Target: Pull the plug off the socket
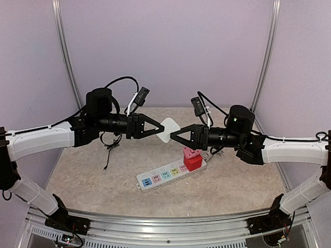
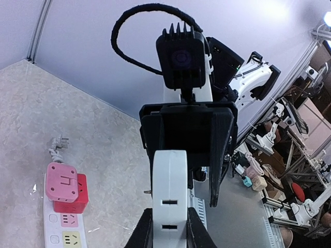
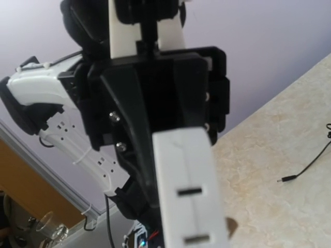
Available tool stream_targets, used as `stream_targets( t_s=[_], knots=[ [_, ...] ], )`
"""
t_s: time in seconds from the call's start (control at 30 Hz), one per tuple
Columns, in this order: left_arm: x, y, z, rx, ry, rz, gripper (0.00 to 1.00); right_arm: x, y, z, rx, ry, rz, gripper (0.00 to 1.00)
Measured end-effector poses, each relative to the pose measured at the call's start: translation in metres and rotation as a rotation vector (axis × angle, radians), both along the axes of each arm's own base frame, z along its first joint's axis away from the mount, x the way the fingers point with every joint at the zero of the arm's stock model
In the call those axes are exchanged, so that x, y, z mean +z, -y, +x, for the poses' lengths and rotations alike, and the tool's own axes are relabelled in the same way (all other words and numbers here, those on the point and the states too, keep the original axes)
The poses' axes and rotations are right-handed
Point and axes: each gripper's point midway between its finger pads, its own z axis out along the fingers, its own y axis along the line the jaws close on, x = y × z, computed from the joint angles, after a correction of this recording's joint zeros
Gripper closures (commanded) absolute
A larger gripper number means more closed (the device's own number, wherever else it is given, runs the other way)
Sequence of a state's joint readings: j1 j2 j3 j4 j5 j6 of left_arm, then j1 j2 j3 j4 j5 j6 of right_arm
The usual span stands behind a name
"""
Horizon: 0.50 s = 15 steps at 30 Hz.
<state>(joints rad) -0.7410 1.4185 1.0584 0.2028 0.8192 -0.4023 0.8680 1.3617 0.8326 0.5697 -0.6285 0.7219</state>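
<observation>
Socket [image 1: 163, 176], one red plug [image 1: 192, 160] seated, left jaws clamping one white square [image 1: 168, 129], right jaws unclear

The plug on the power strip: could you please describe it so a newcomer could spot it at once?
Find the long white socket lying across the middle of the table. At its right end stands the plug, a chunky block, red below and pink on top. No other pastel outlet has anything in it.

The left tool [image 3: 173, 170] pinches a white slotted piece [image 3: 190, 212].
</observation>
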Motion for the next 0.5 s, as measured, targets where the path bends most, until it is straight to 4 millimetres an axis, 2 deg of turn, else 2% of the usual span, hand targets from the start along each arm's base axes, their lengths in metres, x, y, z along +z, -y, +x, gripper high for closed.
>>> stream_targets(
  t_s=[0.3, 0.5],
  knots=[
    [0.0009, -0.0002, -0.0012, -0.01, -0.005, -0.005, 1.0, -0.0011, -0.0023, 0.0013, 0.013, -0.01, 0.012, 0.69],
    [-0.0032, 0.0011, -0.0002, -0.014, -0.021, 0.002, 1.0, -0.0036, -0.004, 0.0031, 0.018, -0.021, 0.015, 0.7]
  ],
)
